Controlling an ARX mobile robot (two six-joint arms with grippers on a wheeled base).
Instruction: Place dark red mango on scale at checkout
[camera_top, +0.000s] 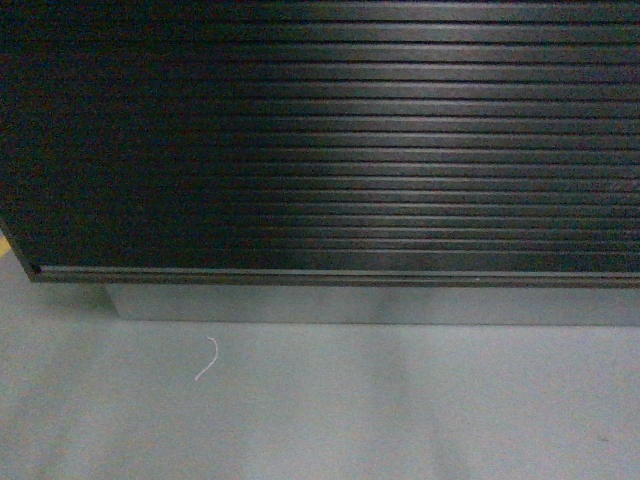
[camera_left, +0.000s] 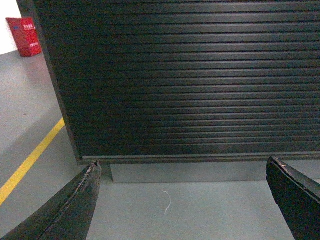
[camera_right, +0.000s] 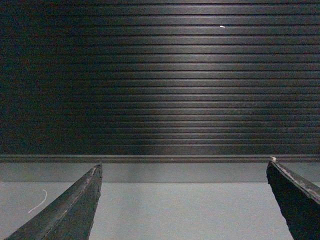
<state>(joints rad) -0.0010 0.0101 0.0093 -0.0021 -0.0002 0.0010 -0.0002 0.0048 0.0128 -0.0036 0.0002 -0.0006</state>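
Observation:
The checkout (camera_top: 330, 140) fills the head view as a black counter front with horizontal ribs, on a grey plinth (camera_top: 370, 305). Its left corner shows in the left wrist view, checkout (camera_left: 190, 85). The right wrist view faces the ribbed front squarely, checkout (camera_right: 160, 85). My left gripper (camera_left: 182, 167) is open with nothing between its fingers, low above the floor. My right gripper (camera_right: 182, 167) is likewise open and empty. The dark red mango and the scale are out of view. Neither gripper shows in the head view.
Grey floor (camera_top: 320, 410) lies in front of the counter, with a small white thread (camera_top: 207, 360) on it. Left of the counter runs a yellow floor line (camera_left: 30, 160), and a red box (camera_left: 23, 36) stands farther back.

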